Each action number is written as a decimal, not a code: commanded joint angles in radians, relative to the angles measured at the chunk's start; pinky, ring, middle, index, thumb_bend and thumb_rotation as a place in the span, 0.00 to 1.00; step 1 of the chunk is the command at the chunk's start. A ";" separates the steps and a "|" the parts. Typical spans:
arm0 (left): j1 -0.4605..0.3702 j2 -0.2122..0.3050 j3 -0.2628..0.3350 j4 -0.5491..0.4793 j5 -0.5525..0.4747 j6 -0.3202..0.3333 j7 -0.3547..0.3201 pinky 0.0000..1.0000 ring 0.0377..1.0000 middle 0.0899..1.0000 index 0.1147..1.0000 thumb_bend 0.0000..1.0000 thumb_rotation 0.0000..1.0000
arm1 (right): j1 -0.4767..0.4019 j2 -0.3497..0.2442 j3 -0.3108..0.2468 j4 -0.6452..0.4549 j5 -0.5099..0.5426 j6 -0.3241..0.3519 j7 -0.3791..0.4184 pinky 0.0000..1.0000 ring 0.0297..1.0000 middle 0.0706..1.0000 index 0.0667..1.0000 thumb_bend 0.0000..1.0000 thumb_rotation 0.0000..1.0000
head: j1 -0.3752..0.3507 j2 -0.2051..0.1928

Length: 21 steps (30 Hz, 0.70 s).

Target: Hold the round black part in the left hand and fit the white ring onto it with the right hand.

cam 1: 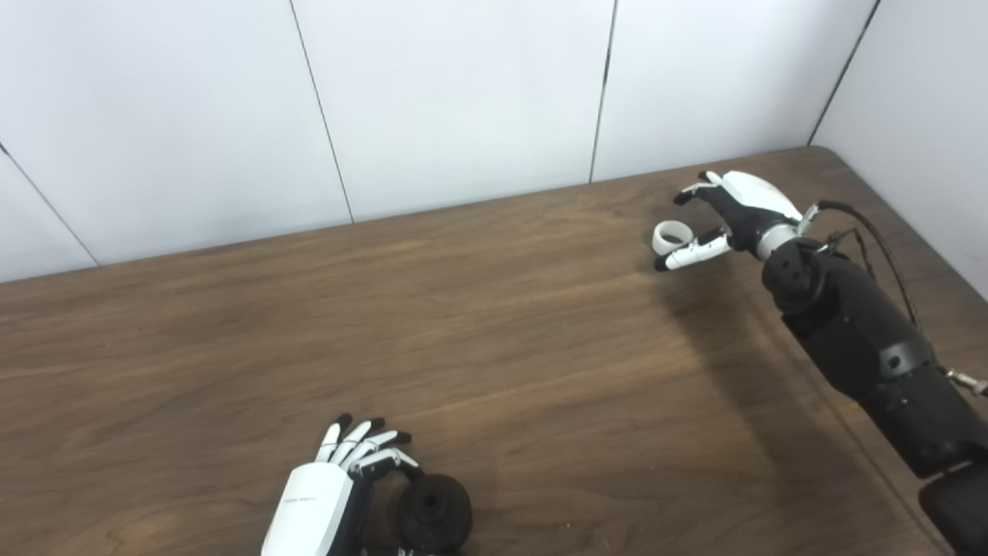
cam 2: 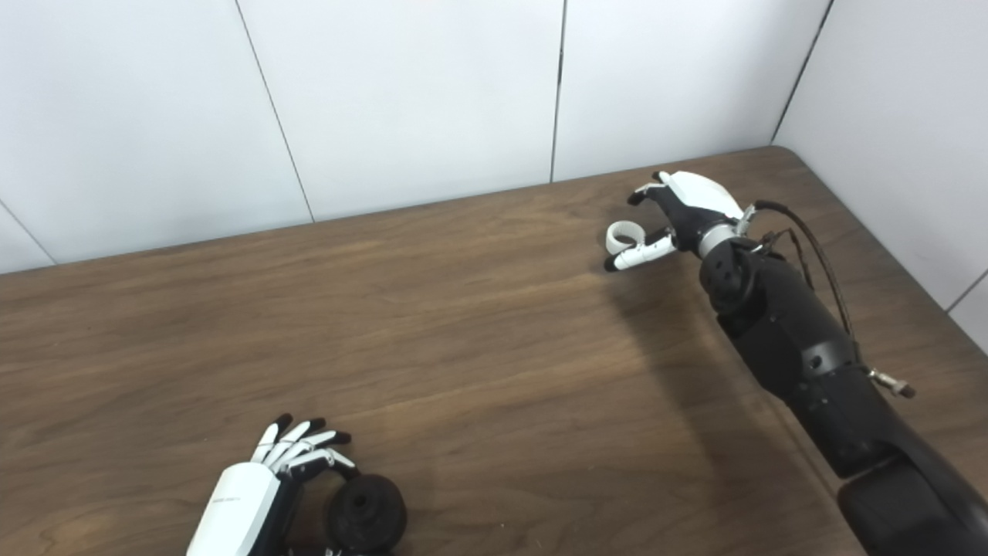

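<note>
The round black part (cam 1: 434, 512) is held in my left hand over the wooden table (cam 1: 494, 332) at the near edge, left of centre. The hand (cam 1: 324, 494) is on its left. The fingers (cam 1: 363, 448) are spread and curl toward its top-left rim; the hand grips it between index finger and thumb. The white ring (cam 1: 671, 235) is held above the table at the far right. My right hand (cam 1: 741, 208) is around it, with the thumb (cam 1: 691, 253) in front of the ring and the fingers arched behind it. The ring also shows in the right eye view (cam 2: 624, 234).
White wall panels (cam 1: 463, 100) close off the table's far edge and right side. The right forearm (cam 1: 864, 340) stretches over the table's right part, with a loose cable along it.
</note>
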 commanded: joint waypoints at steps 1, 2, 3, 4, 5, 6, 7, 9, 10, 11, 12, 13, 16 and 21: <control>0.024 0.016 0.003 0.010 0.033 0.027 -0.026 1.00 0.90 0.78 0.42 0.52 0.05 | -0.060 -0.031 -0.002 -0.002 -0.020 -0.004 -0.002 1.00 1.00 1.00 0.79 0.82 0.39 | 0.001 0.001; 0.024 0.016 0.003 0.010 0.033 0.027 -0.027 1.00 0.90 0.78 0.42 0.52 0.05 | -0.064 -0.030 0.001 0.005 -0.023 -0.003 -0.001 1.00 1.00 1.00 0.79 0.82 0.39 | 0.001 0.001; 0.024 0.016 0.003 0.010 0.033 0.027 -0.027 1.00 0.90 0.78 0.42 0.52 0.05 | -0.066 -0.028 0.001 0.010 -0.023 -0.003 0.000 1.00 1.00 1.00 0.79 0.82 0.39 | 0.001 0.001; 0.025 0.016 0.003 0.007 0.032 0.028 -0.030 1.00 0.90 0.78 0.42 0.52 0.05 | -0.066 -0.028 0.001 0.012 -0.022 -0.002 0.003 1.00 1.00 1.00 0.79 0.82 0.39 | 0.004 0.002; 0.026 0.016 0.003 0.004 0.033 0.030 -0.034 1.00 0.90 0.78 0.42 0.52 0.05 | -0.066 -0.027 0.000 0.014 -0.019 -0.003 0.005 1.00 1.00 1.00 0.79 0.82 0.39 | 0.004 0.002; 0.027 0.016 0.003 0.002 0.033 0.033 -0.037 1.00 0.90 0.78 0.42 0.52 0.05 | -0.066 -0.025 0.000 0.017 -0.017 -0.006 0.005 1.00 1.00 1.00 0.78 0.82 0.38 | 0.004 0.002; 0.027 0.016 0.003 0.001 0.033 0.034 -0.039 1.00 0.90 0.78 0.42 0.52 0.05 | -0.067 -0.024 0.000 0.021 -0.016 -0.009 0.005 1.00 1.00 1.00 0.78 0.82 0.38 | 0.004 0.002; 0.027 0.015 0.003 0.002 0.032 0.029 -0.034 1.00 0.90 0.78 0.42 0.52 0.05 | -0.070 -0.022 0.002 0.031 -0.018 -0.013 0.002 1.00 1.00 1.00 0.77 0.82 0.37 | 0.004 0.002; 0.028 0.015 0.003 0.001 0.033 0.027 -0.032 1.00 0.90 0.77 0.42 0.52 0.05 | -0.071 -0.021 0.003 0.033 -0.020 -0.012 0.003 1.00 1.00 1.00 0.77 0.82 0.37 | 0.006 0.004; 0.029 0.015 0.003 0.001 0.033 0.026 -0.030 1.00 0.90 0.77 0.42 0.52 0.05 | -0.072 -0.021 0.004 0.035 -0.021 -0.011 0.004 1.00 1.00 1.00 0.77 0.82 0.38 | 0.006 0.004; 0.030 0.015 0.003 0.000 0.035 0.027 -0.031 1.00 0.90 0.77 0.42 0.52 0.05 | -0.073 -0.021 0.005 0.035 -0.023 -0.009 0.005 1.00 1.00 1.00 0.77 0.81 0.38 | 0.006 0.004; 0.030 0.015 0.003 -0.002 0.037 0.032 -0.037 1.00 0.90 0.77 0.42 0.52 0.05 | -0.074 -0.020 0.006 0.034 -0.024 -0.008 0.005 1.00 1.00 1.00 0.76 0.81 0.37 | 0.006 0.004; 0.031 0.014 0.003 -0.005 0.036 0.036 -0.042 1.00 0.90 0.77 0.42 0.52 0.05 | -0.077 -0.018 0.009 0.038 -0.025 -0.012 0.003 1.00 1.00 1.00 0.75 0.80 0.37 | 0.005 0.007; 0.031 0.014 0.004 -0.006 0.031 0.032 -0.037 1.00 0.90 0.77 0.42 0.52 0.05 | -0.079 -0.012 0.011 0.052 -0.021 -0.034 -0.012 1.00 1.00 0.99 0.73 0.79 0.36 | 0.005 0.007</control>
